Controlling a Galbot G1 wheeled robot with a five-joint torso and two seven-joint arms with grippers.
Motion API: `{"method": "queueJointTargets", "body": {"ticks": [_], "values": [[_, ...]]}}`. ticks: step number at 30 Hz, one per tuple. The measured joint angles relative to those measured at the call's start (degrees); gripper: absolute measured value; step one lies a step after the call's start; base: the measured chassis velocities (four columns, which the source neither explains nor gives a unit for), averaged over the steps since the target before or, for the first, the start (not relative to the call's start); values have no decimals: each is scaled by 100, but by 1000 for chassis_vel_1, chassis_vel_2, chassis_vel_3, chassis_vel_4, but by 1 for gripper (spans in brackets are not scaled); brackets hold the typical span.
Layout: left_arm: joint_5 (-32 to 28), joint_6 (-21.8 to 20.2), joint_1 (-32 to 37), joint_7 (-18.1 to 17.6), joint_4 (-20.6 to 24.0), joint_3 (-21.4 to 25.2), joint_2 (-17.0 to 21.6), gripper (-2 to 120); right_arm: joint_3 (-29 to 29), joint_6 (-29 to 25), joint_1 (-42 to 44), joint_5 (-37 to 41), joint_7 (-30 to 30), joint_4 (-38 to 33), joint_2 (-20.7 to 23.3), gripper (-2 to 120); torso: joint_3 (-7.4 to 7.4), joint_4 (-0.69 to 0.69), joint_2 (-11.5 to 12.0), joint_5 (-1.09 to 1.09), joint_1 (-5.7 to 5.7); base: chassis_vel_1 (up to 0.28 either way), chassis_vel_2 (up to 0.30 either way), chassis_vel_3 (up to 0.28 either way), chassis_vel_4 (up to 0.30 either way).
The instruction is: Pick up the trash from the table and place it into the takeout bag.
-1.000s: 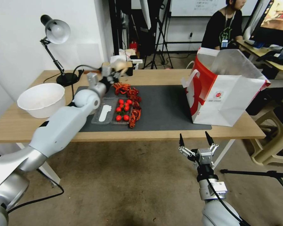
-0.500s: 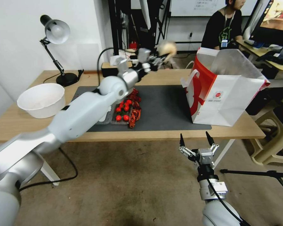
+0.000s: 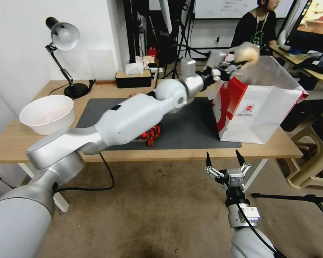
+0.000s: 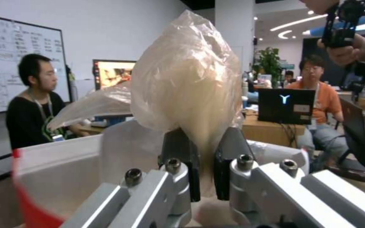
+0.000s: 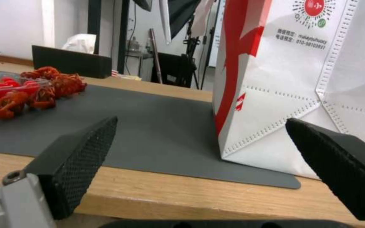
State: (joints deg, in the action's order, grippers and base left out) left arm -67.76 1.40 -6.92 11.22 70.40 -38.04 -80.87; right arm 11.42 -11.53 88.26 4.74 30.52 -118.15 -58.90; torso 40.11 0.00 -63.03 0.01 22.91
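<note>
Left end effector [image 4: 206, 164] grips my pale wrapped ball [image 4: 187, 79] by its crinkly film tail over the takeout bag [image 3: 262, 107]; seems light, soft, slippery.

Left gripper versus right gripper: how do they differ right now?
The left gripper is shut on the pale wrapped ball; the right gripper is open and holds nothing. The left is raised above the takeout bag; the right hangs low before the table edge.
</note>
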Motion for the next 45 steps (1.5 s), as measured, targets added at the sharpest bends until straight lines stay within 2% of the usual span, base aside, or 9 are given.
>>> {"method": "queueJointTargets", "body": {"ticks": [3, 7, 14, 17, 27, 30, 37, 39, 45], "values": [[0, 0, -4, 2, -23, -8, -35, 6, 0, 0, -1, 0, 0, 1, 0, 100, 0, -1, 0, 0, 0, 0, 0, 0, 0], [1, 4, -39, 10, -249, -129, -348, 6, 0, -4, -6, 3, 2, 9, -12, 100, 0, 0, 0, 0, 0, 0, 0, 0, 0], [17, 17, -75, 68, -431, -309, -420, 7, 10, -13, 15, 5, 7, -2, -14, 100, 0, 0, 0, -2, 1, 0, 0, 0, 0], [43, 18, -72, 59, -466, -330, -451, 23, 19, -15, 14, 8, 10, -9, -20, 100, -1, 0, 0, -2, 0, 0, 0, 0, 0], [70, 10, -81, 36, -461, -287, -404, 54, 23, -16, 25, 9, 12, -23, -21, 100, -1, 0, 0, -2, 0, 0, 0, 0, 0], [70, 0, -107, 34, -468, -293, -389, 70, 23, -16, 29, 9, 12, -24, -26, 100, -1, 0, 0, -1, 0, 0, 0, 0, 0], [70, -8, -140, 35, -483, -313, -383, 88, 23, -16, 30, 8, 12, -35, -28, 100, -1, 0, 0, -1, 0, 0, 0, 0, 0], [83, -8, -143, 28, -477, -262, -383, 97, 24, -16, 31, 7, 12, -46, -28, 100, -1, 0, 1, -1, 0, 0, 0, 0, 0], [129, 14, -103, -103, -383, 61, -357, 100, 25, -16, 37, 4, 12, -49, -35, 100, -1, -1, 1, -1, 0, 0, 0, 0, 0]]}}
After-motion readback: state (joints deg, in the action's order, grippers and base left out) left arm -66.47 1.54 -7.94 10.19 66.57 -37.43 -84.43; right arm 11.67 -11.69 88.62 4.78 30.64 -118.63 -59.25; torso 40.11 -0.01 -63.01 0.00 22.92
